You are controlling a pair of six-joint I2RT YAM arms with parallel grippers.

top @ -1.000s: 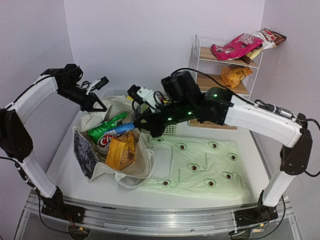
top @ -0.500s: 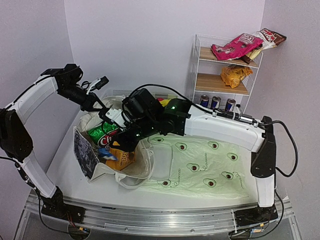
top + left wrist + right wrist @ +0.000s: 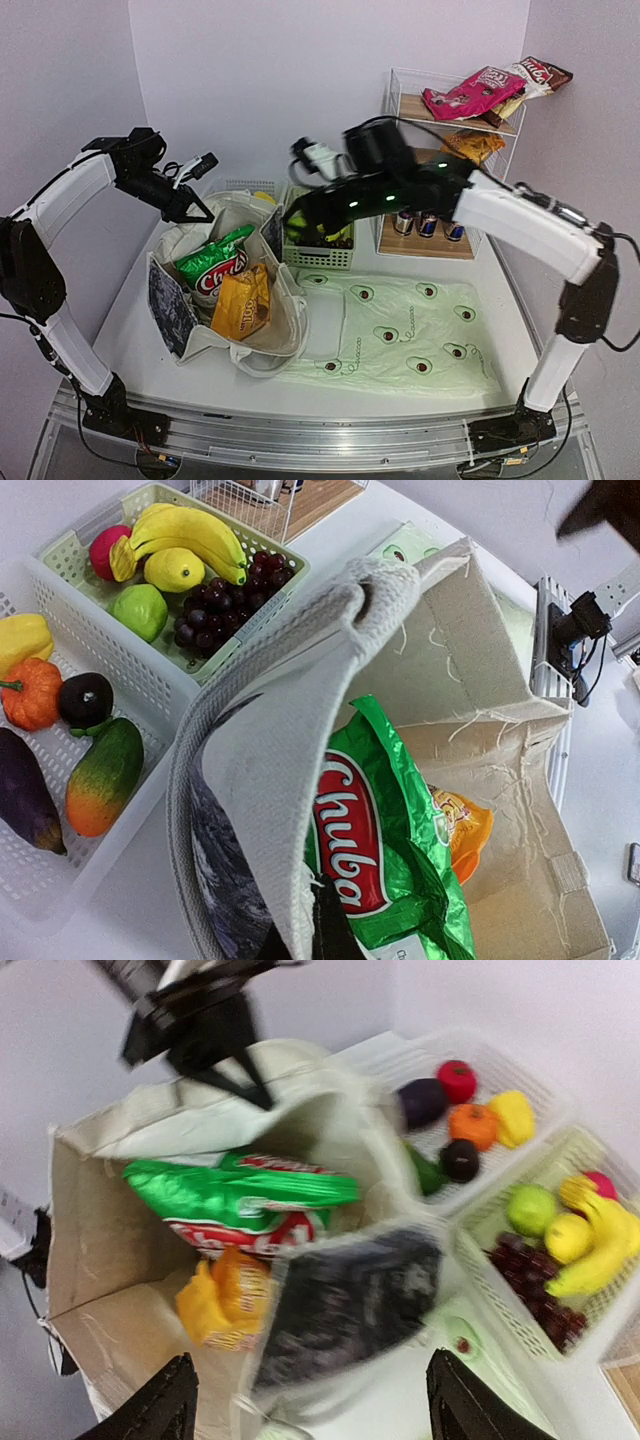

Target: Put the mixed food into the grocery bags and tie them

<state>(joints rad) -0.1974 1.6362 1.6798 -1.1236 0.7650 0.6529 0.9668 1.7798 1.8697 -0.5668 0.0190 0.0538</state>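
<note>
The cream canvas tote [image 3: 280, 330] stands open at the left, holding a green-white crisp packet [image 3: 212, 265] and an orange one [image 3: 243, 300]. My left gripper [image 3: 195, 210] is shut on the tote's back rim [image 3: 300, 810] and holds it up. My right gripper [image 3: 293, 217] hovers above the green basket [image 3: 320, 255]. Its fingers [image 3: 165, 1410] stand wide open with nothing between them. Bananas [image 3: 195, 530] and a grape bunch [image 3: 215, 605] lie in that basket. The avocado-printed plastic bag [image 3: 410, 330] lies flat at the right. Drink cans [image 3: 428, 225] stand on the rack.
A white basket [image 3: 130, 680] of vegetables, with a dark eggplant [image 3: 20, 795], sits behind the tote. At the back right a wire rack [image 3: 440, 170] carries a pink crisp packet [image 3: 465, 95] and other snack packets.
My right gripper dipped into the tote, opened, then rose back towards the green basket. The blue snack packet that lay on the packets no longer shows. The left arm stayed put.
</note>
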